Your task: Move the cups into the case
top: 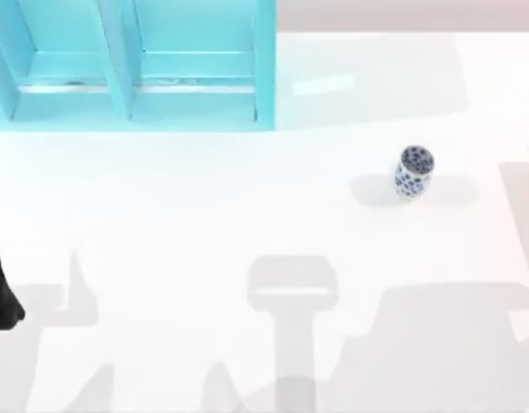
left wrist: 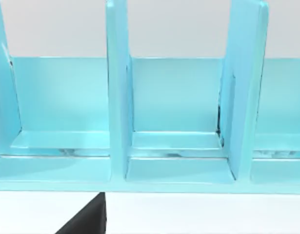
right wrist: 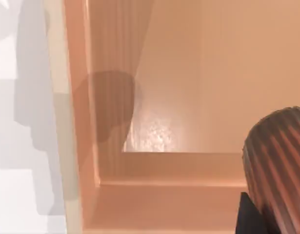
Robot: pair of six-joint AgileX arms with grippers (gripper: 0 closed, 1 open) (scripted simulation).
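The case (top: 131,64) stands at the table's (top: 204,198) far left edge, wide bare white around it. The white cup (top: 414,172) stands alone on the right, well apart. The left wrist view looks straight into the case's compartments. The right wrist view shows the ribbed cup (right wrist: 279,170) close against a peach-coloured shelf (right wrist: 154,185). Whether either hand is open, I cannot tell.

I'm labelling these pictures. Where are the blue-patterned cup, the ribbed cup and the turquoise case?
blue-patterned cup (top: 413,173): top view, on its patterned side.
ribbed cup (right wrist: 281,161): right wrist view, on its ribbed wall.
turquoise case (left wrist: 118,97): left wrist view, on an upright divider.
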